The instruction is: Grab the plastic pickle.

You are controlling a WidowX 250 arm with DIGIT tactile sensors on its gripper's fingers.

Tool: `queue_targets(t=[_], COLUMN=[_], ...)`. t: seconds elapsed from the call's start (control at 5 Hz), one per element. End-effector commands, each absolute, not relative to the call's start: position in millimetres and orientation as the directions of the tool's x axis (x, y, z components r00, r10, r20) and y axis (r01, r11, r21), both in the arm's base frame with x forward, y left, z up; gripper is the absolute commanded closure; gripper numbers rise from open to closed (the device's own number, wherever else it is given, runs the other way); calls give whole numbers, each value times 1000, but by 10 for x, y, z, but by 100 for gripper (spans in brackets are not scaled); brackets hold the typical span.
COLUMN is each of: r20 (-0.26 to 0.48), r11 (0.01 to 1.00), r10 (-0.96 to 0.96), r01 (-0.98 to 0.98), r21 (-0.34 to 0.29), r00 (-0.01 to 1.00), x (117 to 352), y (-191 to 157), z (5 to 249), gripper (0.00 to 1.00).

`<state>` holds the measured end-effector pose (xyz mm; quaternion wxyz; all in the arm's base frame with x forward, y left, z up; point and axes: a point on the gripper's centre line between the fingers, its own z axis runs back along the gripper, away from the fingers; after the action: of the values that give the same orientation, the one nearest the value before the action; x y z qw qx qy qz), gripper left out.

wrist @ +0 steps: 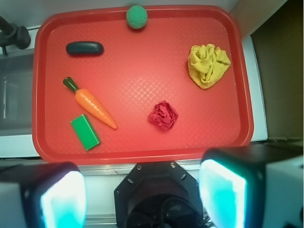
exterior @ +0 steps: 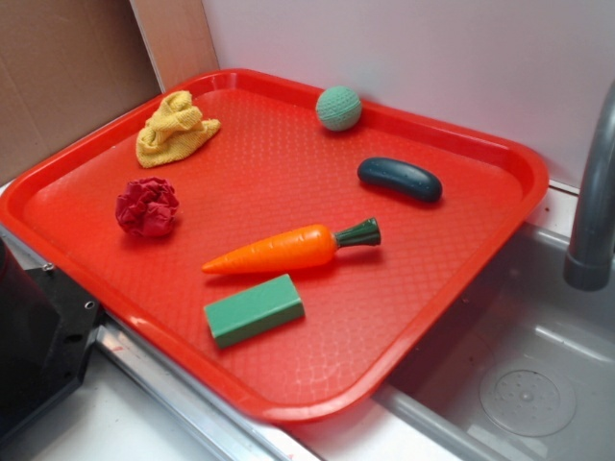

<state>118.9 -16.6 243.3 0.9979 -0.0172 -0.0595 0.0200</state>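
The plastic pickle [exterior: 400, 179] [wrist: 84, 48], dark green and glossy, lies flat on the red tray [exterior: 452, 288] [wrist: 142, 80] toward its far right side in the exterior view. In the wrist view it rests at the tray's upper left. My gripper [wrist: 142, 197] hangs high above the near edge of the tray, over the robot base, far from the pickle. Its two fingers [wrist: 61, 199] stand wide apart with nothing between them. The gripper does not show in the exterior view.
On the tray also lie an orange carrot [exterior: 288, 248], a light green block [exterior: 254, 309], a pale green knitted ball [exterior: 338, 108], a yellow cloth [exterior: 173, 128] and a crumpled red cloth [exterior: 147, 207]. A sink with a faucet [exterior: 596, 192] is to the right. The black robot base [wrist: 156, 194] sits below.
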Motion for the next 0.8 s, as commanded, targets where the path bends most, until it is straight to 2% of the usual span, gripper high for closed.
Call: queue_targets(t=[0.0,0.2,0.4,0.6], r20=[118,128,140,178], r11=[999,991,948,881], r10=[42,-108,-302,-461], r01=[-38,118,313,472], r21=[-37,-68,-57,-19], r00=[992,986,943,869], x=[1189,1339,1610,1854], y=[-166,-134,-153,-227], z=[2433,2404,2323,2234], gripper=[0,0,0,0])
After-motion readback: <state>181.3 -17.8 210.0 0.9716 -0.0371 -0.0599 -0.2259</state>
